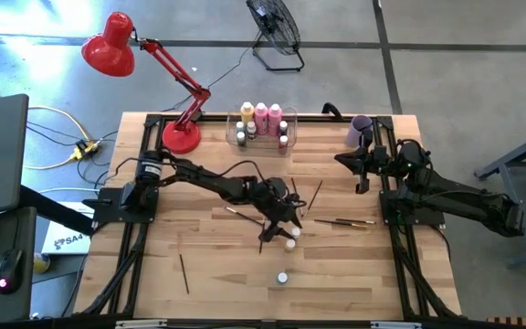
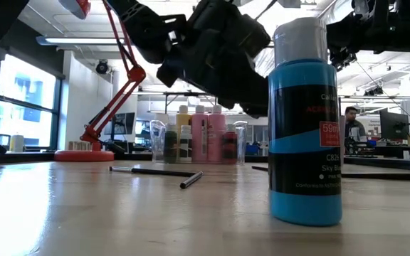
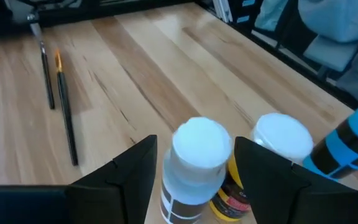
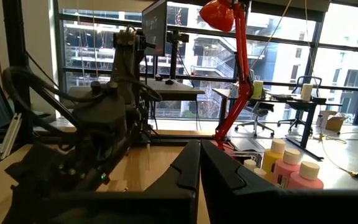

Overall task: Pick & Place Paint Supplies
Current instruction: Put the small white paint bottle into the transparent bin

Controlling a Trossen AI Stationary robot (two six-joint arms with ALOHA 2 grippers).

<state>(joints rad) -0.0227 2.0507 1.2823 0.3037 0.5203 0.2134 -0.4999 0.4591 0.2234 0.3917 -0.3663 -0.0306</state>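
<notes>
My left gripper reaches over the middle of the table, slanting down. Its open fingers stand on either side of a small white-capped bottle, with a slim gap showing on each side. That bottle stands upright on the wood. Beside it, toward the near edge, stands a yellow-labelled bottle, and nearer still a blue one. My right gripper waits shut and holding nothing at the right side, near the lilac cup. Taller pink and yellow bottles stand in the clear bin.
Thin paintbrushes lie flat on the wood: two to the right of my left gripper, one near the front left, two behind the gripper. A red desk lamp stands at the back left. The front right is bare wood.
</notes>
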